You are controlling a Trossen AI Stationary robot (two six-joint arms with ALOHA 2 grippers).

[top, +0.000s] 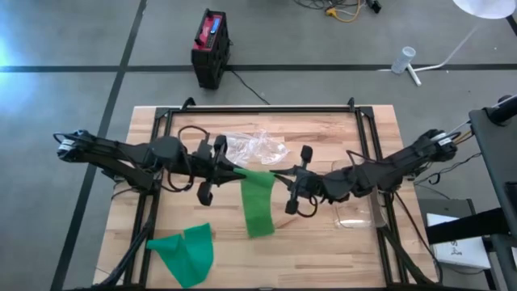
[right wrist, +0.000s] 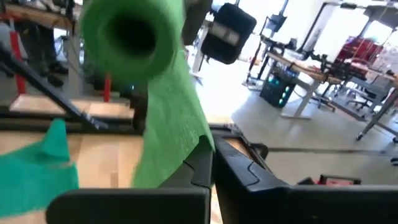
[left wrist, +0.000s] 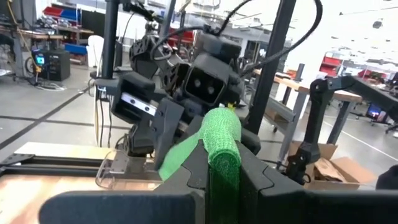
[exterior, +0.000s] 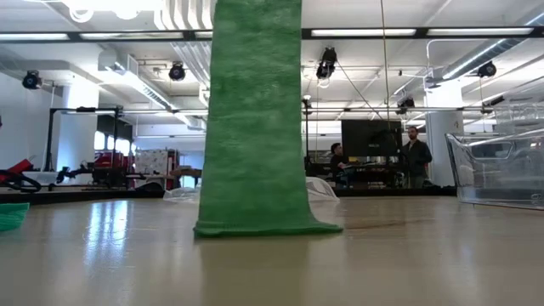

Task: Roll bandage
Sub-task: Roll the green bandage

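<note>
Over the middle of the table [top: 339, 250] the bandage [top: 257, 202] hangs between the left gripper [top: 234, 170] and right gripper [top: 283, 182], with a plastic bag [top: 257, 148] behind it, a second bandage [top: 186, 252] at front left, and a clear container [top: 355, 214] to its right.

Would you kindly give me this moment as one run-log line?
left gripper: shut on bandage roll | right gripper: shut on bandage strip | strip end: on table
</note>
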